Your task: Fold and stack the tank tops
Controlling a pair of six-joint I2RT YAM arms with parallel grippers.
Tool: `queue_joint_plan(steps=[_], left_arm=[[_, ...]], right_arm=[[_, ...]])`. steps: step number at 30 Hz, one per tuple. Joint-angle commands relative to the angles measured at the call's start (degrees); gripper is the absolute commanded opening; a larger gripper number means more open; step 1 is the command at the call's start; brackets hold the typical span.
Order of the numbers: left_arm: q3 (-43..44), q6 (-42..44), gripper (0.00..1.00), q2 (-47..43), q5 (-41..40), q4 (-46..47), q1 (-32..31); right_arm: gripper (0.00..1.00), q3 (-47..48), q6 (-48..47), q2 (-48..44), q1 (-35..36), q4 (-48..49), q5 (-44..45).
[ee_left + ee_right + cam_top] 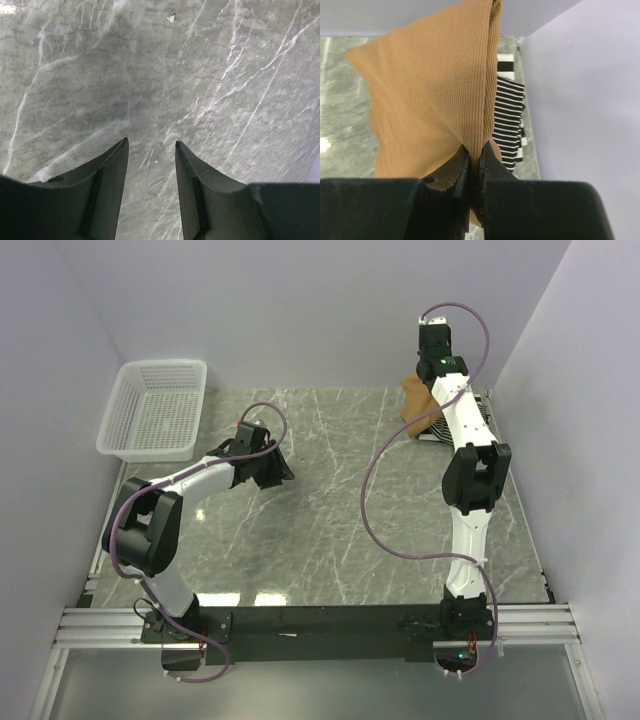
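My right gripper (474, 148) is shut on a fold of the plain tan-brown tank top (430, 100) and holds it hanging above the table's far right corner; it also shows in the top view (418, 400) beside my right gripper (432, 370). Beneath and behind it lies striped fabric (510, 125) with dark and white stripes, also just visible in the top view (438, 428); I cannot tell the two striped tops apart. My left gripper (151, 145) is open and empty, low over bare marble at the left (272, 466).
A white plastic mesh basket (155, 410) stands at the far left corner. The marble table (330, 520) has walls close on the left, back and right. A small pale speck (171, 18) lies on the marble ahead of the left gripper.
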Motion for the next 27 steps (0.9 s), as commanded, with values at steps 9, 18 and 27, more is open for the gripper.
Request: queue_joint_plan(steps=[9,18,27], left_arm=[[1.17,0.56,0.47,0.90,1.72,1.70,-0.40],[0.73,0.65,0.48,0.81,1.90,1.96,-1.10],[0.56,0.65,0.50,-0.07,1.37,2.05,-2.24]], right_arm=[[0.00,1.65,0.95,-3.75,2.02,0.93,-2.01],[0.00,-0.89,2.53,-1.90,-0.61,0.76,-2.01],[0.71,1.65,14.91,1.71,-5.45,-6.35,-4.81]])
